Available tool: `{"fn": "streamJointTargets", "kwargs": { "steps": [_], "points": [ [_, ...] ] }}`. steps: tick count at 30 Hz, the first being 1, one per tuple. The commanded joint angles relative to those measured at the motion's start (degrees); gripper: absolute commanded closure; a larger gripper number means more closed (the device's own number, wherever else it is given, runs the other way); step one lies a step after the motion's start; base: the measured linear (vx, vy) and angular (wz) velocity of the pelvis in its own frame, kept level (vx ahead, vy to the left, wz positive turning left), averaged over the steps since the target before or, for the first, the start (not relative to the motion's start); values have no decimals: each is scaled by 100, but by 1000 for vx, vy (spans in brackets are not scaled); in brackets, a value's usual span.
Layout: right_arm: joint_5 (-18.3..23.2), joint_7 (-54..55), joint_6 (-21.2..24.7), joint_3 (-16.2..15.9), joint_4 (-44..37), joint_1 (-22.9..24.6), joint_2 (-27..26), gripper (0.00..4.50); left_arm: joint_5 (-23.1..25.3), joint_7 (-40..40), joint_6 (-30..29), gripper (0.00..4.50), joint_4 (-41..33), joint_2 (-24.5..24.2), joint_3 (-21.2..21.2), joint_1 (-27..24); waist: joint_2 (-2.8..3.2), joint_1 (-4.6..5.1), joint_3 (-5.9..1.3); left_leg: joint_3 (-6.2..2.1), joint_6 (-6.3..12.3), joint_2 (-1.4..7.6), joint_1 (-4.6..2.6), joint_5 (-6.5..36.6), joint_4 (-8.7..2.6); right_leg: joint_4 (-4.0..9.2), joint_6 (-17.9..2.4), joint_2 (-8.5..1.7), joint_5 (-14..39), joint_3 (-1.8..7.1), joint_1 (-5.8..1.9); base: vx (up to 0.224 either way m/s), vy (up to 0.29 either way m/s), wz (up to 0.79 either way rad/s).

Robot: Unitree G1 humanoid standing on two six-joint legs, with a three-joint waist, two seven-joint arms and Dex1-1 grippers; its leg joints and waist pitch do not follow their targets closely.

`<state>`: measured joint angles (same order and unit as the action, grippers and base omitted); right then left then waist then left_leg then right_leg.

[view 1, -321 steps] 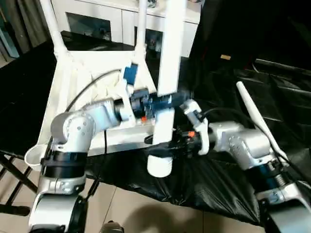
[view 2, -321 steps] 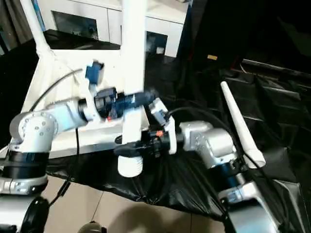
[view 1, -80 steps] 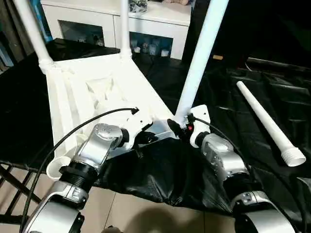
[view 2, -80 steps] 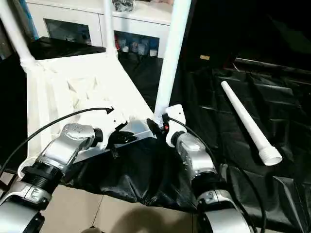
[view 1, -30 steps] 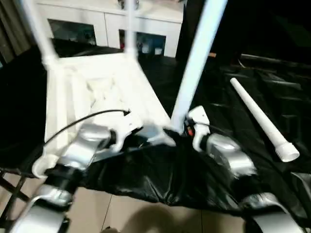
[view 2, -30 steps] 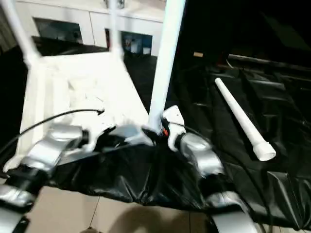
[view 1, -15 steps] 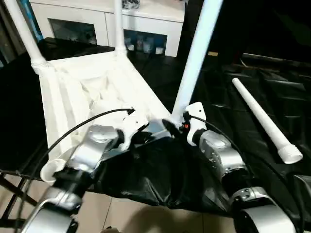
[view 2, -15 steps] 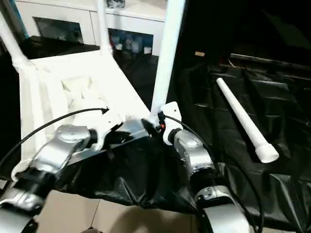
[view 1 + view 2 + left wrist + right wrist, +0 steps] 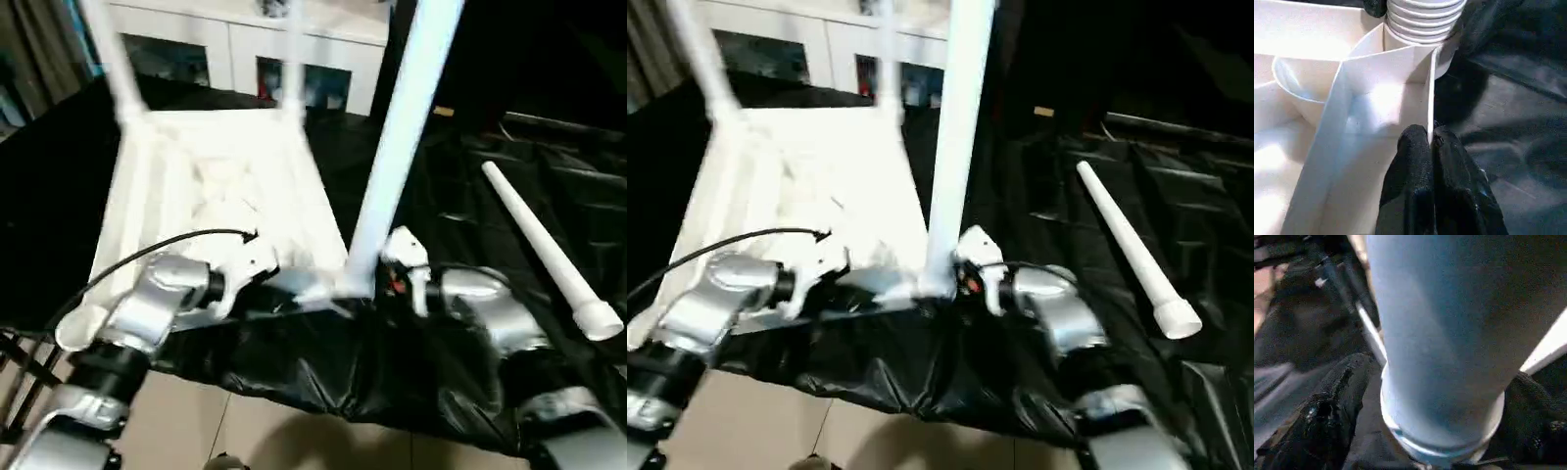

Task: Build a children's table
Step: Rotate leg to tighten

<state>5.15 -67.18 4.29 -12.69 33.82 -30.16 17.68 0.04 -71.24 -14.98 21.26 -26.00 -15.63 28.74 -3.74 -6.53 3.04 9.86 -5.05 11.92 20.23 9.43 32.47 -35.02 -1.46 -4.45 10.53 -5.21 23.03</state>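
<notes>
The white table top (image 9: 211, 186) lies upside down, ribbed side up, on black cloth. Two legs (image 9: 120, 69) stand in its far corner sockets. A third leg (image 9: 397, 147) rises from the near right socket (image 9: 1422, 22). My right gripper (image 9: 380, 282) is shut on this leg's base, with a black finger (image 9: 1334, 399) on each side of the tube. My left gripper (image 9: 1431, 142) is shut on the thin rim wall of the table top, just beside that socket. The fourth leg (image 9: 547, 247) lies loose on the cloth to the right.
A white cabinet with glass doors (image 9: 240, 64) stands behind the table top. Black cloth (image 9: 470, 166) covers the work surface and hangs over its front edge above a tiled floor (image 9: 245, 431). The near left corner socket (image 9: 78, 328) holds no leg.
The camera has shifted, so the whole picture sits further right. Both grippers keep their holds at the near right corner, and the upright leg looks a little straighter.
</notes>
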Motion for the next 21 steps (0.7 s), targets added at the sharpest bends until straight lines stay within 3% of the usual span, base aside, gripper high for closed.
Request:
{"fn": "streamJointTargets", "kwargs": {
  "steps": [1, 13, 15, 21],
  "points": [
    [86, -555, 40, -392, -206, -5, -19, 63, -261, -133, 160, 450, -180, 118, -22, 74, -24, 8, -352, 9, 283, 162, -25, 1098, -326, 400, -977, -397, 1285, 325, -296, 0, 0, 0],
    [176, -765, 276, -433, -410, 107, -99, 140, -291, -444, 276, 450, -105, -60, -71, 61, -41, 4, -355, 3, 181, 167, -35, 1095, -331, 383, -1032, -396, 1176, 324, -299, 0, 0, 0],
    [201, -737, 311, -418, -424, 132, -138, 164, -305, -425, 263, 450, -100, -55, -61, 57, -19, 8, -358, -1, 148, 171, -38, 1144, -336, 388, -1034, -396, 1179, 323, -299, 0, 0, 0],
    [281, -397, 504, -237, -407, 162, -318, 175, -298, -240, 163, 450, -82, 29, 32, 63, -31, 7, -360, -6, 126, 162, -27, 1144, -334, 377, -1055, -393, 1119, 322, -314, 0, 0, 0]
  ]
}}
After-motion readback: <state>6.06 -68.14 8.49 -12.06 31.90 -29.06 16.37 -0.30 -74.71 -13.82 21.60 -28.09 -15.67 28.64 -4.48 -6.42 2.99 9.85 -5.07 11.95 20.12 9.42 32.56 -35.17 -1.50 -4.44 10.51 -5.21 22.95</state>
